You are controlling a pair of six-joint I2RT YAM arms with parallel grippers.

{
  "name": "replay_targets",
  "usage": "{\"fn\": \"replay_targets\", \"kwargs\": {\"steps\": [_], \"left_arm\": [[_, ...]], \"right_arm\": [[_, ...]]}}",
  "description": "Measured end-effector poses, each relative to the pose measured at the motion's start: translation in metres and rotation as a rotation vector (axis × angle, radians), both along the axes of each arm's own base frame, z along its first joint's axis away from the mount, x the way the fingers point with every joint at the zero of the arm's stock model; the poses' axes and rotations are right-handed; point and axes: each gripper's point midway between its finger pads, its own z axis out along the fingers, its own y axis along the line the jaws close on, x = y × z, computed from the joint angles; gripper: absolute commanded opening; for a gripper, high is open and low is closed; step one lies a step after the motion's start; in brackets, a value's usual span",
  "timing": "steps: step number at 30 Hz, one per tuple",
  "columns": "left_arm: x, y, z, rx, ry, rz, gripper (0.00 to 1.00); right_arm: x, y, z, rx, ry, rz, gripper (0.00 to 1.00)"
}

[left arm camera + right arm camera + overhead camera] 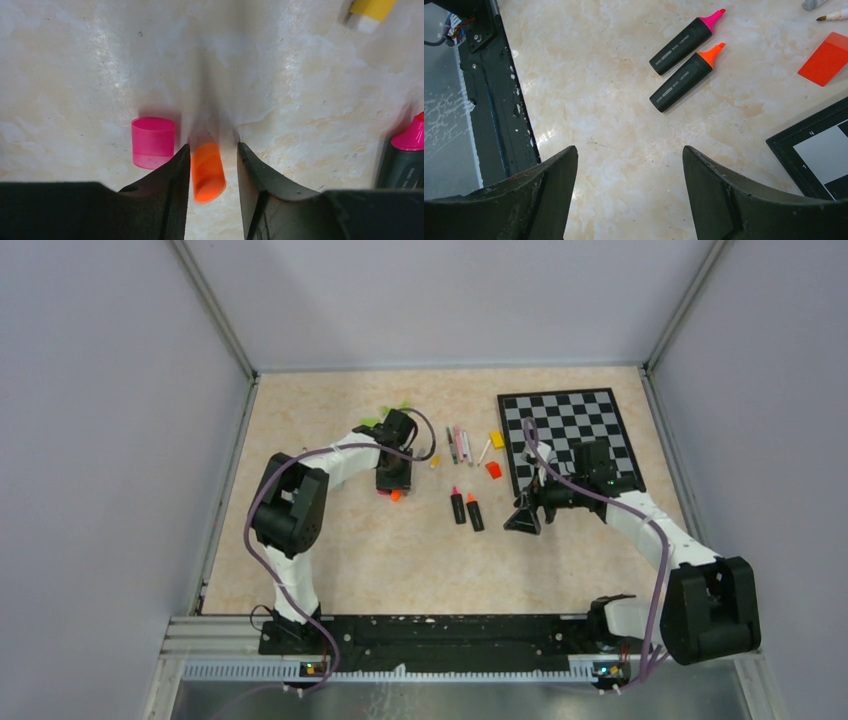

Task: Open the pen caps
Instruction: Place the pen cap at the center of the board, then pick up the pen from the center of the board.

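Observation:
In the left wrist view an orange pen cap (207, 172) lies between my left gripper's (212, 147) fingers. It is against the left finger, with a gap to the right one, so the jaws are open. A pink cap (153, 142) lies on the table just left of them. In the top view the left gripper (392, 480) sits over both caps (396, 496). Two uncapped black highlighters, pink-tipped (684, 39) and orange-tipped (686, 77), lie side by side mid-table (466, 510). My right gripper (630, 150) is wide open and empty, above bare table just right of them (522, 520).
Several thin pens (460, 445) lie behind the highlighters. A yellow block (496, 439) and an orange block (493, 470) lie beside the chessboard (570, 435) at the right. Green pieces (385, 415) lie behind the left gripper. A yellow-and-white piece (372, 10) is near.

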Motion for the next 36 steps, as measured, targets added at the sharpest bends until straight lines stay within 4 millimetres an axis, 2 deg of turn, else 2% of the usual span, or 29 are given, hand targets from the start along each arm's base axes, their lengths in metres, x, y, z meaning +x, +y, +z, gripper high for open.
{"fn": "replay_targets", "kwargs": {"steps": [6, 9, 11, 14, 16, 19, 22, 24, 26, 31, 36], "left_arm": [[-0.004, -0.001, 0.001, -0.007, 0.015, -0.023, 0.48], [-0.006, -0.006, 0.010, -0.038, 0.011, -0.037, 0.50], [-0.006, -0.009, 0.023, -0.068, -0.013, -0.050, 0.53], [-0.004, -0.013, 0.055, -0.112, -0.088, -0.077, 0.59], [-0.005, -0.012, 0.084, -0.144, -0.176, -0.100, 0.62], [-0.009, -0.008, 0.111, -0.172, -0.275, -0.125, 0.66], [-0.023, 0.008, 0.132, -0.172, -0.389, -0.128, 0.76], [-0.032, 0.020, 0.139, -0.165, -0.453, -0.119, 0.84], [-0.039, 0.036, 0.142, -0.151, -0.525, -0.102, 0.97], [-0.041, 0.071, 0.140, -0.088, -0.636, -0.046, 0.99], [-0.024, 0.098, 0.127, -0.016, -0.636, 0.004, 0.99]], "right_arm": [[0.000, -0.002, 0.001, 0.009, 0.000, 0.000, 0.74], [0.000, -0.003, 0.001, 0.013, 0.000, 0.001, 0.74], [0.000, -0.003, 0.002, 0.019, 0.000, 0.001, 0.74], [-0.001, -0.005, 0.005, 0.028, -0.005, 0.004, 0.74], [-0.002, -0.005, 0.007, 0.034, -0.011, 0.007, 0.74], [-0.003, -0.006, 0.009, 0.043, -0.017, 0.013, 0.74], [-0.004, -0.006, 0.010, 0.048, -0.023, 0.017, 0.74], [-0.006, -0.007, 0.010, 0.054, -0.023, 0.019, 0.74], [-0.008, -0.008, 0.010, 0.058, -0.023, 0.021, 0.74], [-0.008, -0.010, 0.017, 0.076, -0.058, 0.026, 0.74], [-0.014, -0.010, 0.020, 0.096, -0.080, 0.035, 0.74]]}}
